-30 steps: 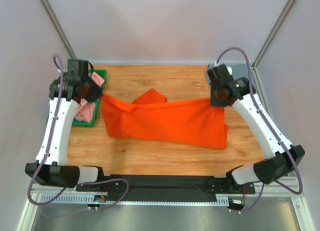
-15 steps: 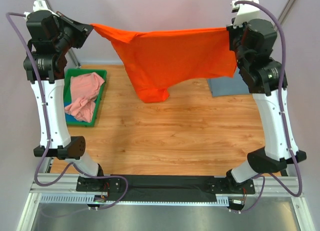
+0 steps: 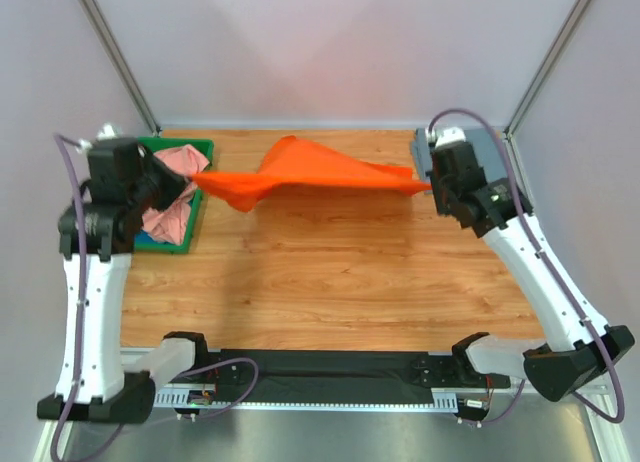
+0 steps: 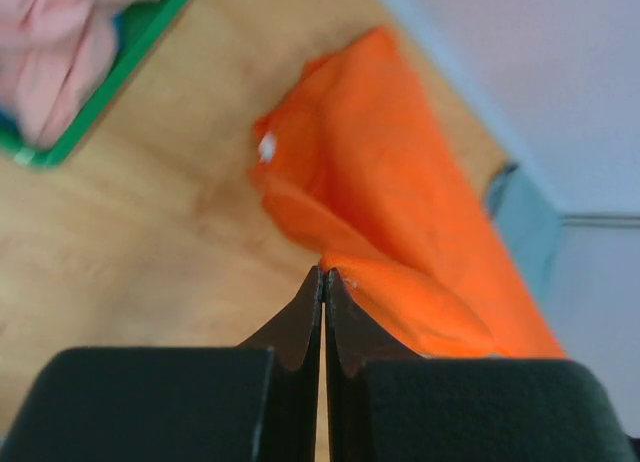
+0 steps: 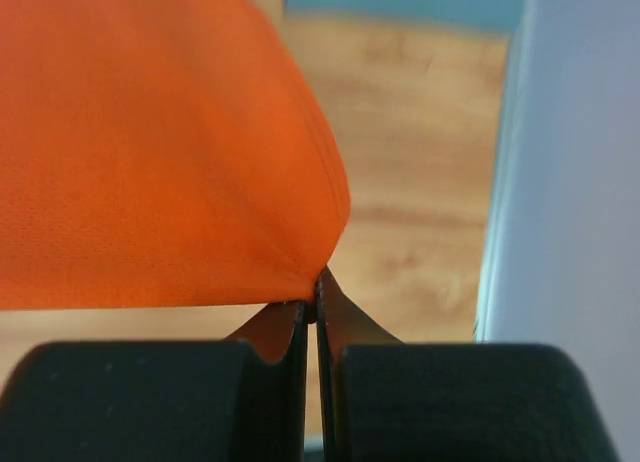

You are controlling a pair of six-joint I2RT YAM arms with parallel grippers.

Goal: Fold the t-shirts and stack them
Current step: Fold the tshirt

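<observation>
The bright orange t-shirt [image 3: 310, 172] hangs stretched between my two grippers above the far part of the wooden table. My left gripper [image 3: 190, 179] is shut on its left corner; in the left wrist view the orange t-shirt [image 4: 400, 242] runs away from the closed gripper [image 4: 324, 274]. My right gripper [image 3: 430, 187] is shut on its right corner, and the orange t-shirt [image 5: 150, 152] fills the right wrist view above the closed gripper [image 5: 319, 275]. A salmon pink t-shirt [image 3: 172, 202] lies crumpled in the green tray [image 3: 196, 200]. A slate grey-blue t-shirt [image 3: 497, 152] lies folded at the far right.
The green tray stands at the table's left edge, under my left arm; its corner shows in the left wrist view [image 4: 90, 112]. Metal frame posts [image 3: 115, 52] rise at both back corners. The enclosure wall [image 5: 570, 162] is close on my right gripper's right.
Both arms came down from high up, lowering the spread orange t-shirt toward the far part of the table. A second ago it already hung between my grippers above the table; it was lifted, then lowered.
</observation>
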